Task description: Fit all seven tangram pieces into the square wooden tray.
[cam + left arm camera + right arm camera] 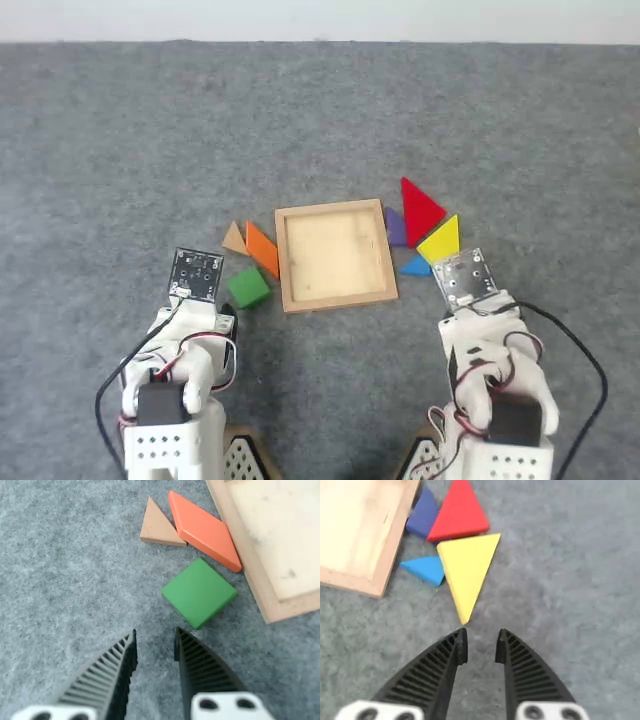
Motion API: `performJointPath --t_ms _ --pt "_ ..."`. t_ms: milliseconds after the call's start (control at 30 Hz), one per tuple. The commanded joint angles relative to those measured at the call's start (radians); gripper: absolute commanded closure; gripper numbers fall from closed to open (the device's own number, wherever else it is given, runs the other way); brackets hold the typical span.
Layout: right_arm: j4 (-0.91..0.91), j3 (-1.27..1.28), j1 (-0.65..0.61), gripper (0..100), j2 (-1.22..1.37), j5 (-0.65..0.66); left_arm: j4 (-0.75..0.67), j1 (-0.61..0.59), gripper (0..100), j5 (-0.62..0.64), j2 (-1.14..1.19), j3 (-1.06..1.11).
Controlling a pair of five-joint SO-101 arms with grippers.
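Note:
The square wooden tray lies in the middle of the grey carpet with nothing inside it. Left of it lie a tan triangle, an orange parallelogram and a green square. Right of it lie a red triangle, a purple piece, a yellow triangle and a small blue triangle. My left gripper hovers open just short of the green square. My right gripper is open, just short of the tip of the yellow triangle.
Grey carpet covers the whole table, with wide free room behind the tray and to both sides. Both arm bases stand at the near edge, with cables looping beside them.

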Motion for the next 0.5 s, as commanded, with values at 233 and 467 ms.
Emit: performJointPath --t_ms 233,467 --pt "-0.061 -0.361 -0.041 86.5 0.593 0.009 0.006 -0.008 88 0.015 -0.018 -0.008" --pt "-0.142 -0.68 -0.131 86.4 1.175 -0.175 0.006 -0.008 88 0.015 -0.018 -0.008"
